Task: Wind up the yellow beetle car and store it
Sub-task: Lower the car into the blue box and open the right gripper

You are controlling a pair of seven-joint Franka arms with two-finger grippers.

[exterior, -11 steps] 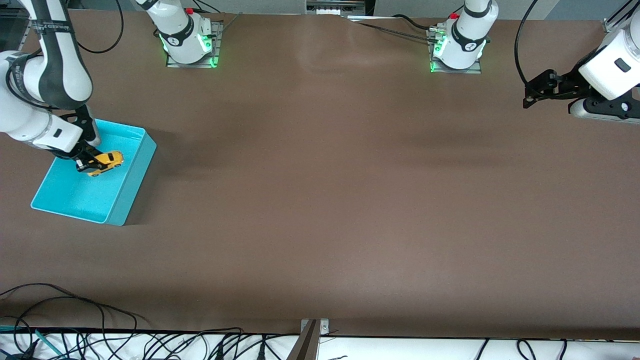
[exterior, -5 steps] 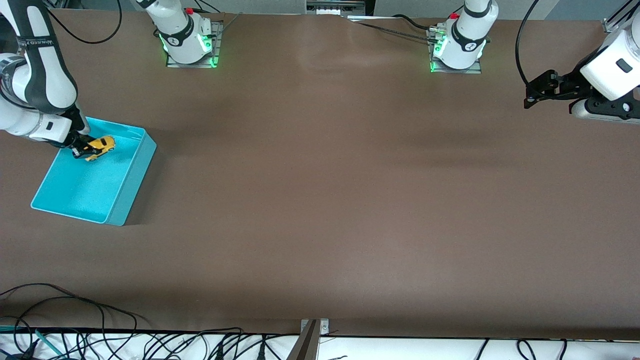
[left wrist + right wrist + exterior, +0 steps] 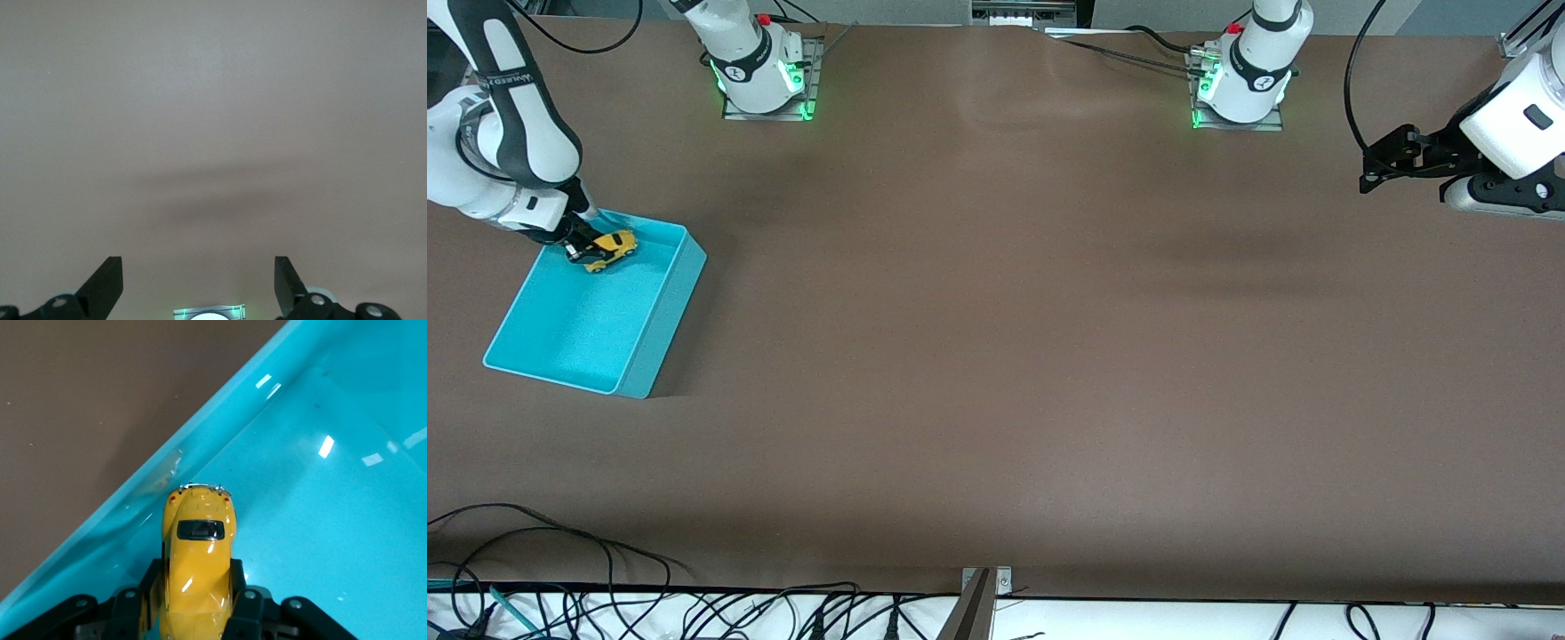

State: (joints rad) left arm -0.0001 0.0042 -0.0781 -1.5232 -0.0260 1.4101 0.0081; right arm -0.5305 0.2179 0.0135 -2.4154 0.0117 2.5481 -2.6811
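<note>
So since a second ago the right gripper (image 3: 580, 249) has carried the yellow beetle car (image 3: 611, 247) from over the middle of the turquoise bin (image 3: 660, 316) down toward the bin's edge that lies farthest from the front camera, and the bin itself looks nudged just a touch. The left arm hasn't really budged.

Right now the right gripper's jaws are clamped on the sides of the car, holding it low inside the bin, close to that wall. In the right wrist view the car (image 3: 197, 560) sits between the black fingers (image 3: 248, 600), its rounded end with the dark window and small red lights pointing at the corner where the bin (image 3: 220, 407) floor meets the wall. Can't tell if the wheels are actually touching the floor or just above it.

The bin sits at the right arm's end of the brown table (image 3: 1014, 338).

The left gripper (image 3: 1376, 169) waits up in the air over the table's left-arm end, jaws spread wide with nothing between them; its wrist view shows just the two fingertips (image 3: 107, 283), bare tabletop (image 3: 213, 120) and a bit of a lit metal mount at the bottom edge
</note>
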